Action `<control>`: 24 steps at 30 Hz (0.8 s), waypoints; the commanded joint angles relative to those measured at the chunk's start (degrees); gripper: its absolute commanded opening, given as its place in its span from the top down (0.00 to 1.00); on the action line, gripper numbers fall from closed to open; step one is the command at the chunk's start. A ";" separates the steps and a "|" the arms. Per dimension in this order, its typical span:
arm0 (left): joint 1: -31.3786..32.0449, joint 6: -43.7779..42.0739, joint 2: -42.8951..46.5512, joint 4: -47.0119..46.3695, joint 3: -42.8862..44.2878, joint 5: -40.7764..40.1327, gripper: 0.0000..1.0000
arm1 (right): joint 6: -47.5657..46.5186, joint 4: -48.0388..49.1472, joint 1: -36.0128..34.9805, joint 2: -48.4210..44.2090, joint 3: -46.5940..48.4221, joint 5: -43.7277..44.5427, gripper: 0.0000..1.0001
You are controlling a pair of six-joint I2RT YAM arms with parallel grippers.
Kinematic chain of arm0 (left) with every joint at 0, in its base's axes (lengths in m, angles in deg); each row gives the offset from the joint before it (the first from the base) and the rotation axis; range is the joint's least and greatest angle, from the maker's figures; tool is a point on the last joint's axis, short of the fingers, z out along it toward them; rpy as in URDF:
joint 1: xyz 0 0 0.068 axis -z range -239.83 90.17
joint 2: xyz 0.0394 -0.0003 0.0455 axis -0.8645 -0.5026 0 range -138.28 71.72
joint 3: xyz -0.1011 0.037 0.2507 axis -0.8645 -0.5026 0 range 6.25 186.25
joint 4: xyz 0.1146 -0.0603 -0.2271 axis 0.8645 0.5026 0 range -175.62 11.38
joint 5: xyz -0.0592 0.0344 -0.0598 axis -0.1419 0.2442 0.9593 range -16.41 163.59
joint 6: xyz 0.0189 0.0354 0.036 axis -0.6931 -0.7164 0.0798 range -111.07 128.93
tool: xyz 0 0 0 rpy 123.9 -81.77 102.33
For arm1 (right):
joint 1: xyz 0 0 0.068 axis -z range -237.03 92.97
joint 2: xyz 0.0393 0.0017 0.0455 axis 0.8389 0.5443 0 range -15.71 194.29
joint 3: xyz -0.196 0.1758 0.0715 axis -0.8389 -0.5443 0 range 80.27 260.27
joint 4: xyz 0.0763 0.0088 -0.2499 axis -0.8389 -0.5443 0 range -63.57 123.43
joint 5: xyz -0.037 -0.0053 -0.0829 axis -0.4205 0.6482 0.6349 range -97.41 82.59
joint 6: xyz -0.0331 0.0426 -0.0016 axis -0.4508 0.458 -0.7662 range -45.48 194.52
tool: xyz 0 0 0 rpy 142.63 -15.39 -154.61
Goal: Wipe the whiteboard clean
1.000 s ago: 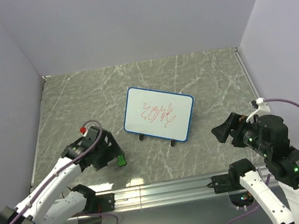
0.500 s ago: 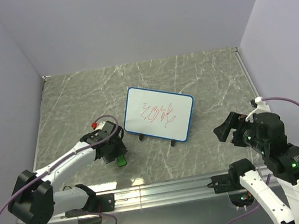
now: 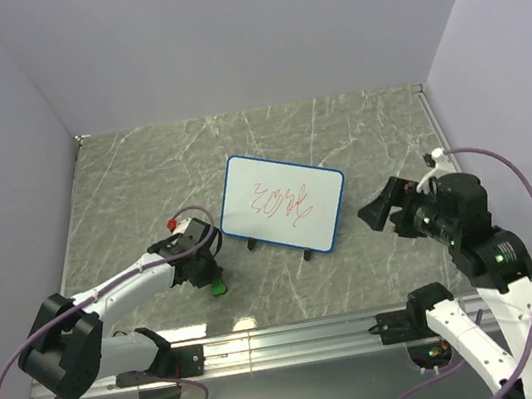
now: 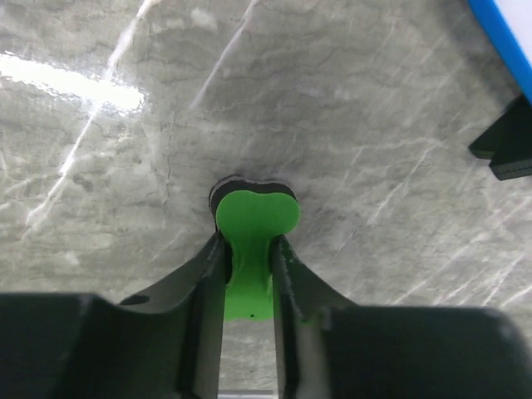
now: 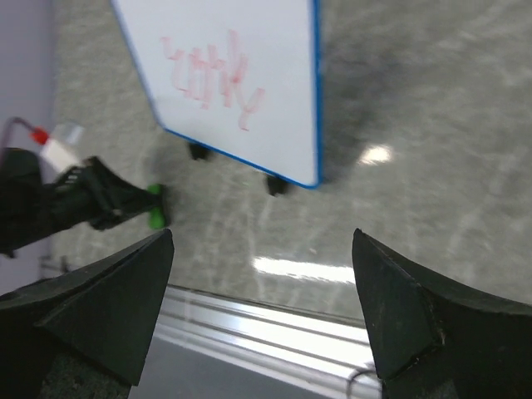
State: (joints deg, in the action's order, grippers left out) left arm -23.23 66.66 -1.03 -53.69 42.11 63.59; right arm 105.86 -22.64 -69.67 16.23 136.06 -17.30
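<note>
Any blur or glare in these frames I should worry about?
Right wrist: whole frame soft, red scribble on the whiteboard smeared, bright glare patches on the table. Left wrist: sharp, green eraser crisp, one glare streak upper left. Top view: sharp, evenly lit, bright glare patches at the table's front edge, left of centre.

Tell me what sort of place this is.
Most likely a robot lab test cell. Plain pale-purple walls box in a grey marble-patterned tabletop; a white-and-black left arm and right arm sit on an aluminium rail; before them stands a small blue-framed whiteboard with red scribbles.
</note>
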 commanded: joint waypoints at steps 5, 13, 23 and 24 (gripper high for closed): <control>0.31 -1.57 0.68 -3.98 -4.39 4.99 1.00 | 5.22 25.30 0.86 9.35 -5.60 -16.38 0.03; 0.58 -5.00 4.99 5.68 7.63 1.12 1.00 | 7.43 34.89 6.05 19.99 -15.52 -17.19 0.08; 3.83 -10.36 -3.44 7.37 26.18 1.30 1.00 | 13.39 61.92 8.07 23.86 -28.97 -23.33 0.17; 4.27 -10.80 -5.28 7.19 26.98 1.82 0.99 | 14.19 63.96 8.16 24.39 -31.07 -23.42 0.19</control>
State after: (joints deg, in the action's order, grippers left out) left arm -20.15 59.03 -2.84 -47.38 65.50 64.79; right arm 116.63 27.21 -61.87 39.34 108.19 -37.82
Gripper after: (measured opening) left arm 0.267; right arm 0.829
